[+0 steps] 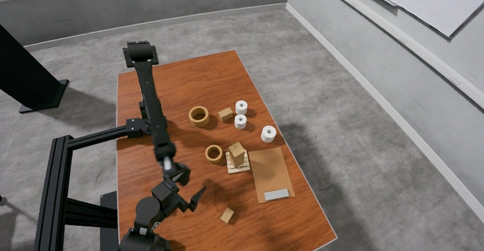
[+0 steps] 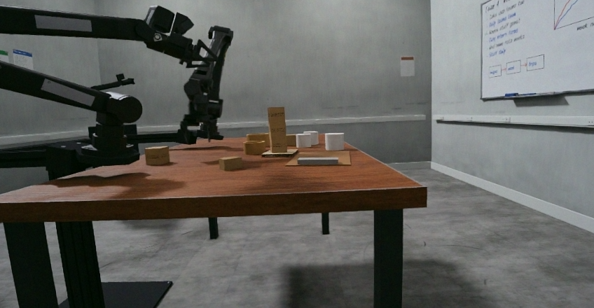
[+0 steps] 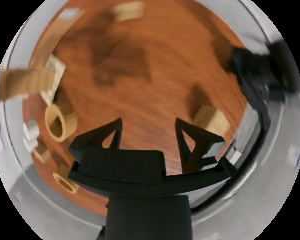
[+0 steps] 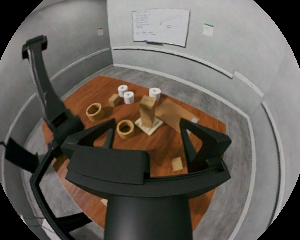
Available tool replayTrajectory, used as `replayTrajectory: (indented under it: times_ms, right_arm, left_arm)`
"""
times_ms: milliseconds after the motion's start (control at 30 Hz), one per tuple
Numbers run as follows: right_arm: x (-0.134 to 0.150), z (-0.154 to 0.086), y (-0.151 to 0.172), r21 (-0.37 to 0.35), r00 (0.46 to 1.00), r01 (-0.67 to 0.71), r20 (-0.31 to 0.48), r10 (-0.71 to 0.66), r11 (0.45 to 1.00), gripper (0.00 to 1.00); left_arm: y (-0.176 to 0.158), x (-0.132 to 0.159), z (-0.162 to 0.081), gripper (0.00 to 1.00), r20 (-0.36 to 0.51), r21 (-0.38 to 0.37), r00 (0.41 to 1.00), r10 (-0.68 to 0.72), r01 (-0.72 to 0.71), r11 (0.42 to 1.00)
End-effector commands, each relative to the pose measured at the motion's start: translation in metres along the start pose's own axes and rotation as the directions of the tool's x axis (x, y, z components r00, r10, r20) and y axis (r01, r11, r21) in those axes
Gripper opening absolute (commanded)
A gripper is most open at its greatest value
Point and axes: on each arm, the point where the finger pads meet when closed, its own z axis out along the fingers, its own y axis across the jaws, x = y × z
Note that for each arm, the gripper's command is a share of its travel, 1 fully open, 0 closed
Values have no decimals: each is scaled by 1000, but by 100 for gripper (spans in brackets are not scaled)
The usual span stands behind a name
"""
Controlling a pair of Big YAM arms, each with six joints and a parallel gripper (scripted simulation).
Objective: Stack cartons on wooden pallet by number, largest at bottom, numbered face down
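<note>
Three cartons form an upright column (image 1: 236,154) (image 2: 277,130) (image 3: 25,83) (image 4: 147,112) on the pallet (image 1: 238,170) (image 4: 149,132). A fourth carton (image 2: 157,155) (image 3: 210,120) stands alone on the table near the right arm's base, hidden behind that arm in the top view. Their standing faces are hidden. My left gripper (image 2: 204,139) (image 3: 148,121) is open and empty, pointing down above the table, with the lone carton beyond one finger in its wrist view. My right gripper (image 1: 196,178) (image 4: 147,121) is open and empty, high above the table.
Two tan rings (image 1: 198,123) (image 1: 213,160) and a small block (image 1: 225,114) lie beyond the column. Three white rolls (image 1: 241,107) (image 1: 240,121) (image 1: 268,134) stand near the table's edge. A brown sheet (image 1: 270,169) bears a grey bar (image 1: 276,194). Another small block (image 1: 227,215) (image 2: 230,163) lies nearer the right arm.
</note>
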Motion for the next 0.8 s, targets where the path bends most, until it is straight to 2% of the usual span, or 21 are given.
replayTrajectory:
  times_ms: [0,67,100,133,267,433,500,533,567,733,767]
  right_arm:
    - [-22,-4,-4,1,999,-21,32,21,1000,100]
    - [-22,-4,-4,1,999,-21,32,21,1000,100]
    - [-22,-4,-4,1,999,-21,32,21,1000,100]
    - [-22,-4,-4,1,999,-21,32,21,1000,100]
    - [-22,-4,-4,1,999,-21,32,21,1000,100]
    - [-22,-4,-4,1,999,-21,32,21,1000,100]
    - [-22,-4,-4,1,999,-21,32,21,1000,100]
    - [-22,-4,-4,1,999,-21,32,21,1000,100]
    - [-22,-4,-4,1,999,-21,32,21,1000,100]
    - [-22,-4,-4,1,999,-21,32,21,1000,100]
    - [-22,-4,-4,1,999,-21,32,21,1000,100]
  left_arm:
    - [-54,-20,-18,83,121,63,980,161,-170,983]
    - [-81,-5,-16,83,141,80,948,286,-298,951]
    - [-84,14,-11,83,131,82,931,340,-352,933]
    - [-94,20,-11,83,146,88,909,391,-405,910]
    - [-111,38,-9,83,171,101,857,486,-506,856]
    - [-120,28,-16,83,214,109,839,501,-530,841]
    - [-122,51,-13,83,198,119,819,539,-566,816]
    - [-122,52,-12,83,199,121,816,543,-570,813]
    - [-130,40,-17,83,223,123,816,534,-566,815]
    - [-126,38,-15,83,215,123,833,509,-540,832]
    - [-128,24,-16,83,234,119,834,501,-535,836]
